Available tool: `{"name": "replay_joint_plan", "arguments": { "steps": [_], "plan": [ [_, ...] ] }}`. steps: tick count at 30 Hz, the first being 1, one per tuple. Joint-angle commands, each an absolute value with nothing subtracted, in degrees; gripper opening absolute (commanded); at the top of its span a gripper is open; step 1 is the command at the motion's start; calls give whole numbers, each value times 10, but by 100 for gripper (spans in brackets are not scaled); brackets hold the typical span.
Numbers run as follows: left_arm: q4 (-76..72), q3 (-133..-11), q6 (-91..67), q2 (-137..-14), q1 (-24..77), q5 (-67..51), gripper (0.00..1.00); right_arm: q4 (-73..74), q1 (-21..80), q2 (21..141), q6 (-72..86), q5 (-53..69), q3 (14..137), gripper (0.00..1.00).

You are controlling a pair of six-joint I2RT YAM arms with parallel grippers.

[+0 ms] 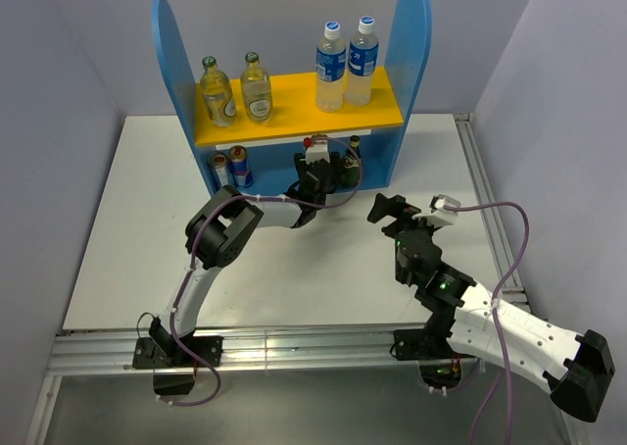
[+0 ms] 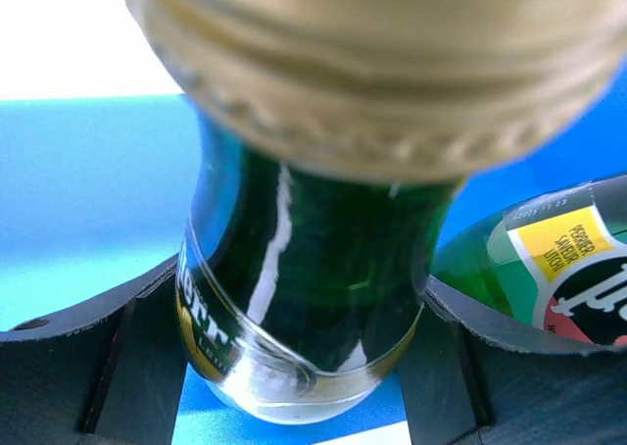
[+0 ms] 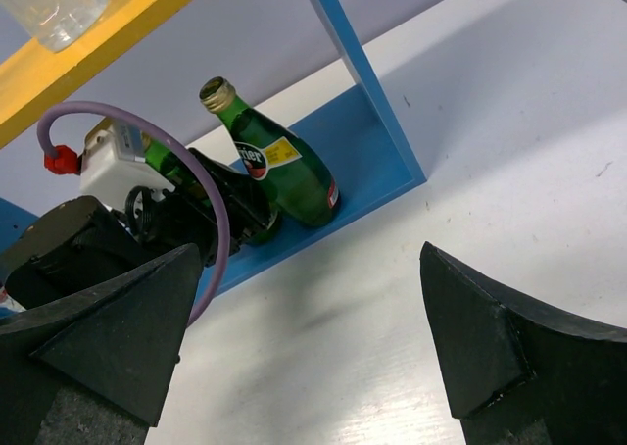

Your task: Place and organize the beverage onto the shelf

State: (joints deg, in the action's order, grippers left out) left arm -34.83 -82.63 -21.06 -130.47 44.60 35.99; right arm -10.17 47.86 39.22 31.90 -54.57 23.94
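The blue shelf (image 1: 171, 53) has a yellow-orange upper board (image 1: 294, 107). On it stand two clear glass gold-capped bottles (image 1: 217, 94) at the left and two clear plastic blue-labelled bottles (image 1: 331, 68) at the right. My left gripper (image 1: 316, 173) reaches into the lower tier and is shut on a dark green bottle (image 2: 313, 259), whose base rests on the blue lower board (image 2: 88, 180). The second green bottle (image 3: 284, 166) stands just to its right and also shows in the left wrist view (image 2: 549, 269). My right gripper (image 3: 304, 357) is open and empty over the table, in front of the shelf's right end (image 1: 392, 210).
Two small red-and-blue cans (image 1: 230, 167) stand at the left of the lower tier. The shelf's right side panel (image 1: 409, 63) is close beside the standing green bottle. The white table (image 1: 147, 229) has a metal rail along its near edge (image 1: 294, 345).
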Motion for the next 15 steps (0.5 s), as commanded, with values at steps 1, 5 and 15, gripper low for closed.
{"name": "replay_joint_plan", "arguments": {
  "steps": [1, 5, 15],
  "plan": [
    [-377, -855, -210, -1278, 451, 366, 71, -114, 483, 389, 323, -557, 236, 100],
    [-375, -833, -208, -1260, 454, 372, 94, -117, 482, 392, 323, -558, 234, 100],
    [-365, -737, -201, -1161, 495, 423, 99, -121, 483, 410, 323, -564, 233, 100]
  ]
}}
